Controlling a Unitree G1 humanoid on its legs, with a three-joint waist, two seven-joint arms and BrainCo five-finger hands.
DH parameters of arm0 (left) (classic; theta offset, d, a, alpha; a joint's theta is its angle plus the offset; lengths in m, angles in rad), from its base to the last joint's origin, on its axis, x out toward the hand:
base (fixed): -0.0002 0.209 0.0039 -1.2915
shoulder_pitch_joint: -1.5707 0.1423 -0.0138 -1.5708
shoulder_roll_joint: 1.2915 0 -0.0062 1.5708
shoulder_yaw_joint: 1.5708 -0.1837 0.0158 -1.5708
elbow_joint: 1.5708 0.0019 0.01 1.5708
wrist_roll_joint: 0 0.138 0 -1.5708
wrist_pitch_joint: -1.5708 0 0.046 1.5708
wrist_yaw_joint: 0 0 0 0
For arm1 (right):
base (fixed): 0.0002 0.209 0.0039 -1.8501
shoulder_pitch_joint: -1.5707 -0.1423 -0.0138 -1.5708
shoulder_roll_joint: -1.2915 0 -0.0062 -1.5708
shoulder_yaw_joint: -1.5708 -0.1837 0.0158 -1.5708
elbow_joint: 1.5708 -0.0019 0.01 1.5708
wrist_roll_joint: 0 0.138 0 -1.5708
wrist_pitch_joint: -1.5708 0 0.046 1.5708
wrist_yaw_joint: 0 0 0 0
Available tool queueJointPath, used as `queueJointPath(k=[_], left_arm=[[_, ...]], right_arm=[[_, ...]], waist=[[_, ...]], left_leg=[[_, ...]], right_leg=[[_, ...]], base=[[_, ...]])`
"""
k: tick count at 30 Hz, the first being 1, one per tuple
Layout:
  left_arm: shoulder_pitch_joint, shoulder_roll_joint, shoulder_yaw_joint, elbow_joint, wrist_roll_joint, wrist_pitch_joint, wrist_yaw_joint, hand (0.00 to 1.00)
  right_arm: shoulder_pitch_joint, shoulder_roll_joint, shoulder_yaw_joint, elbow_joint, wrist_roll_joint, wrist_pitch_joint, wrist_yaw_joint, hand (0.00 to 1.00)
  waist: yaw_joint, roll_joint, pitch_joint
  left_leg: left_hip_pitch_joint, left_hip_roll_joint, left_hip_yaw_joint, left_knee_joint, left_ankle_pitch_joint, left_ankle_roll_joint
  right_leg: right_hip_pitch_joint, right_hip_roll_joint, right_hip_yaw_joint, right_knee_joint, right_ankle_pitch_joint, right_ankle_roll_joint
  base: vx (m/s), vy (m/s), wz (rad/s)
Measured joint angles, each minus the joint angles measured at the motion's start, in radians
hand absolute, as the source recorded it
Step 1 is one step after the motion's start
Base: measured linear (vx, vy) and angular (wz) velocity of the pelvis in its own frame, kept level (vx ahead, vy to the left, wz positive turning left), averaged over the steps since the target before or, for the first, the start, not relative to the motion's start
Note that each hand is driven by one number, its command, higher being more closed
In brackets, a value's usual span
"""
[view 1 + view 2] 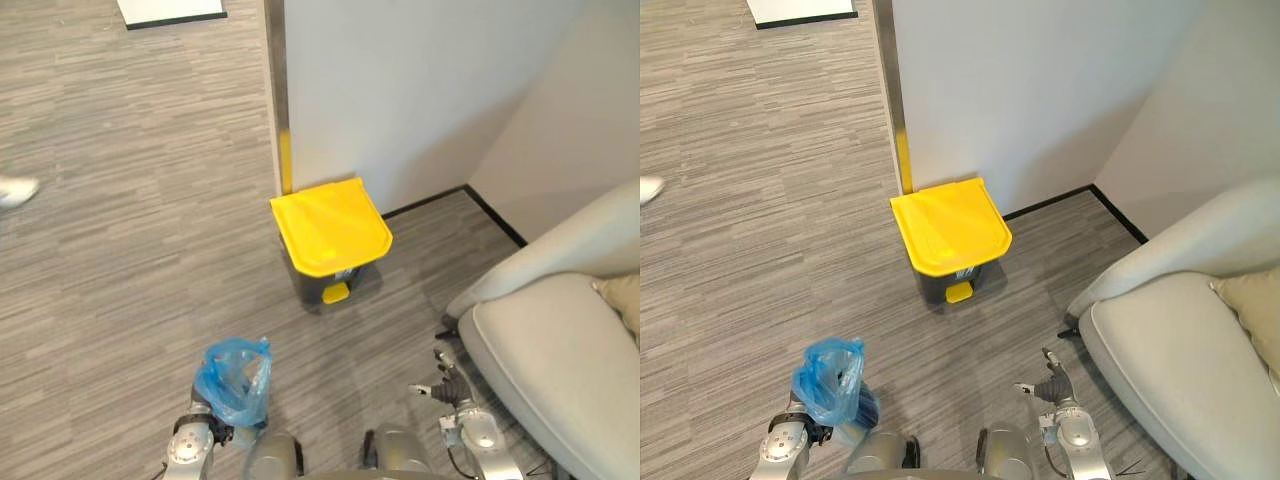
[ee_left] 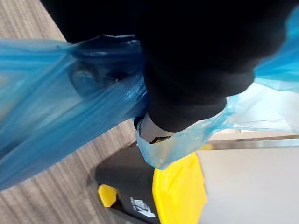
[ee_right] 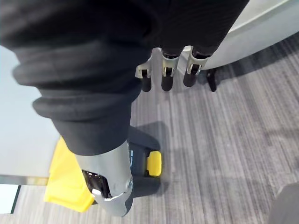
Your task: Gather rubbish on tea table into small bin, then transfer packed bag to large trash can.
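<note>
Plastic catches the eye first: a blue translucent plastic bag (image 1: 237,378) is carried clear of the grey wood-grain floor (image 1: 120,260), low on the robot's left side. The left hand (image 2: 187,93) has it. In the left wrist view the bunched plastic runs under the hand's dark cover and wraps round one silver finger (image 2: 150,131), so the hand is closed on the bag. Something pale shows through the film, but I cannot tell what.

Ahead of the robot stands a dark grey pedal bin with a yellow lid (image 1: 330,228), backed against the corner of a white wall (image 1: 420,90). Its lid is down, and a small yellow pedal (image 1: 336,292) sticks out at the foot of its front. The bag and the bin are well apart, with bare floor between them.

The right hand (image 1: 1052,388) hangs low on the other side, holding nothing, its dark-tipped fingers (image 3: 167,80) loose and nearly straight. Just beside it is the curved edge of a light grey sofa (image 1: 560,350), with a beige cushion (image 1: 625,300) at the far right. A person's white shoe (image 1: 15,190) shows at the far left of the floor.
</note>
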Motion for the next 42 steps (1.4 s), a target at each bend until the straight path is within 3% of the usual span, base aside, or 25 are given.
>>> queueJointPath(k=[2,3,4,5,7,10,11,12,13,15,16,17,19,21,24,32,35,37,40,41,42], left_arm=[[-0.018,-0.001,0.001,0.003,-0.001,0.000,0.001,1.00],[-0.018,0.000,0.002,0.004,-0.002,-0.001,0.002,1.00],[-0.018,0.000,0.003,0.005,-0.002,-0.002,0.001,1.00],[-0.024,-0.015,0.003,0.026,-0.002,0.001,0.002,1.00],[-0.016,-0.038,0.013,0.030,-0.002,0.000,0.002,1.00],[-0.022,-0.067,0.012,0.028,-0.002,0.001,-0.002,1.00],[-0.016,-0.081,0.011,0.021,-0.002,-0.001,-0.003,1.00],[-0.014,-0.087,0.008,0.021,-0.002,0.000,-0.004,1.00],[-0.016,-0.088,0.007,0.021,-0.002,0.000,-0.005,1.00],[-0.019,-0.088,0.005,0.021,-0.002,0.000,-0.005,1.00],[-0.018,-0.088,0.004,0.023,-0.002,0.000,-0.004,1.00],[-0.015,-0.083,-0.002,0.036,-0.002,0.000,-0.005,1.00],[-0.016,-0.066,-0.010,0.047,-0.001,0.002,-0.005,1.00],[-0.009,-0.064,-0.011,0.047,-0.001,0.002,-0.005,1.00],[-0.010,-0.045,-0.010,0.067,-0.001,0.002,-0.006,1.00],[0.006,-0.027,0.002,0.105,-0.001,0.002,-0.006,1.00],[0.009,-0.027,0.009,0.105,-0.001,0.002,-0.005,1.00],[0.015,-0.028,0.010,0.102,-0.002,0.002,-0.005,1.00],[0.038,-0.030,-0.002,0.066,-0.003,0.005,-0.005,1.00],[0.041,-0.029,-0.004,0.046,-0.003,0.009,-0.005,1.00],[0.047,-0.024,-0.009,0.034,-0.003,0.010,-0.005,1.00]], right_arm=[[-0.001,-0.001,-0.001,0.003,0.001,0.000,-0.001,0.00],[0.002,-0.003,-0.005,0.010,0.001,0.000,-0.003,0.00],[0.003,-0.004,-0.006,0.010,0.001,0.000,-0.003,0.00],[0.007,-0.013,-0.013,0.030,0.001,0.003,-0.004,0.00],[0.001,-0.017,-0.013,0.030,0.003,0.005,-0.004,0.00],[0.032,-0.010,-0.030,0.005,0.006,0.005,-0.004,0.00],[0.043,-0.008,-0.035,-0.008,0.012,0.004,-0.004,0.00],[0.041,0.001,-0.053,-0.012,0.017,0.003,-0.007,0.00],[0.039,0.002,-0.057,-0.013,0.024,0.002,-0.010,0.00],[0.033,0.007,-0.092,-0.012,0.046,0.000,-0.018,0.00],[0.035,0.006,-0.104,-0.009,0.053,0.000,-0.025,0.00],[0.038,0.012,-0.125,0.011,0.055,0.003,-0.029,0.00],[0.050,0.023,-0.128,0.029,0.056,0.009,-0.026,0.00],[0.050,0.023,-0.129,0.031,0.057,0.009,-0.026,0.00],[0.038,0.023,-0.129,0.058,0.064,0.008,-0.024,0.00],[0.030,0.004,-0.158,0.158,0.064,0.018,-0.024,0.00],[0.008,-0.003,-0.157,0.161,0.064,0.020,-0.025,0.00],[-0.005,-0.003,-0.155,0.160,0.064,0.021,-0.025,0.00],[-0.001,-0.002,-0.156,0.128,0.064,0.025,-0.027,0.00],[0.009,0.002,-0.155,0.106,0.063,0.027,-0.027,0.00],[0.018,0.008,-0.155,0.102,0.063,0.031,-0.027,0.00]], waist=[[-0.001,0.003,0.002],[0.001,-0.004,-0.002],[0.000,-0.005,-0.003],[-0.001,0.008,-0.009],[0.001,0.029,-0.016],[-0.001,0.050,-0.014],[0.008,0.049,-0.013],[0.011,0.047,-0.015],[0.013,0.045,-0.018],[0.029,0.056,-0.023],[0.028,0.067,-0.029],[0.026,0.072,-0.037],[0.025,0.027,-0.049],[0.026,0.020,-0.054],[0.026,0.020,-0.055],[0.014,0.028,-0.058],[0.025,0.038,-0.055],[0.028,0.043,-0.053],[0.027,0.039,-0.039],[0.023,0.033,-0.014],[0.017,0.043,-0.004]], left_leg=[[0.035,0.013,-0.021,-0.021,-0.003,-0.005],[0.056,0.014,-0.047,-0.016,-0.018,-0.038],[0.058,0.014,-0.052,-0.013,-0.023,-0.046],[0.077,0.025,-0.089,0.005,-0.048,-0.086],[0.074,0.052,-0.100,0.023,-0.003,-0.147],[0.020,0.069,-0.086,0.221,0.075,-0.169],[-0.040,0.110,-0.045,0.356,0.074,-0.159],[-0.080,0.145,0.019,0.389,0.041,-0.122],[-0.098,0.152,0.037,0.377,0.034,-0.111],[-0.149,0.176,0.090,0.225,0.033,-0.106],[-0.148,0.179,0.103,0.099,0.089,-0.120],[-0.142,0.175,0.103,0.024,0.119,-0.116],[-0.117,0.121,0.117,-0.017,0.125,-0.108],[-0.109,0.108,0.130,-0.018,0.124,-0.108],[-0.095,0.097,0.148,-0.041,0.124,-0.107],[-0.085,0.110,0.159,-0.059,0.123,-0.108],[-0.110,0.125,0.161,-0.029,0.100,-0.099],[-0.129,0.135,0.158,0.020,0.058,-0.095],[-0.136,0.130,0.153,0.112,-0.039,-0.075],[-0.102,0.110,0.146,0.113,-0.052,-0.055],[-0.082,0.106,0.137,0.117,-0.060,-0.042]], right_leg=[[-0.023,0.030,0.006,-0.196,0.017,-0.009],[-0.009,0.061,0.035,-0.422,0.132,-0.034],[-0.009,0.063,0.038,-0.433,0.165,-0.037],[0.022,0.072,0.029,-0.445,0.263,-0.067],[0.054,0.069,-0.012,-0.444,0.218,-0.089],[0.160,0.064,-0.066,-0.488,0.183,-0.095],[0.227,0.062,-0.079,-0.528,0.180,-0.098],[0.271,0.058,-0.081,-0.554,0.180,-0.098],[0.280,0.055,-0.082,-0.563,0.180,-0.098],[0.295,0.050,-0.084,-0.592,0.179,-0.092],[0.297,0.050,-0.089,-0.593,0.171,-0.070],[0.299,0.054,-0.083,-0.586,0.148,-0.033],[0.297,0.008,-0.074,-0.590,0.142,-0.022],[0.298,-0.004,-0.055,-0.594,0.139,-0.016],[0.298,-0.011,-0.034,-0.613,0.146,0.006],[0.287,0.014,0.000,-0.632,0.159,-0.002],[0.270,0.025,0.031,-0.649,0.183,0.000],[0.250,0.028,0.047,-0.615,0.174,0.010],[0.174,-0.010,0.054,-0.391,0.105,0.030],[0.100,-0.034,0.045,-0.206,0.097,0.017],[0.069,-0.039,0.037,-0.167,0.078,0.001]], base=[[0.43,-0.082,0.44],[0.41,-0.121,0.40],[0.51,-0.136,0.68],[0.41,-0.108,0.47],[0.43,-0.159,0.54],[0.31,-0.126,0.61],[0.29,-0.039,0.43],[0.27,-0.016,0.33],[0.22,0.012,0.09],[0.15,0.067,-0.05],[0.15,0.157,0.04],[0.18,0.185,0.13],[0.16,0.165,0.11],[0.10,0.118,-0.08],[0.04,0.036,-0.17],[0.00,-0.023,-0.15],[-0.01,0.035,-0.31],[-0.04,0.083,-0.30],[-0.04,0.131,-0.06],[0.00,0.096,0.15],[0.05,0.057,0.28]])
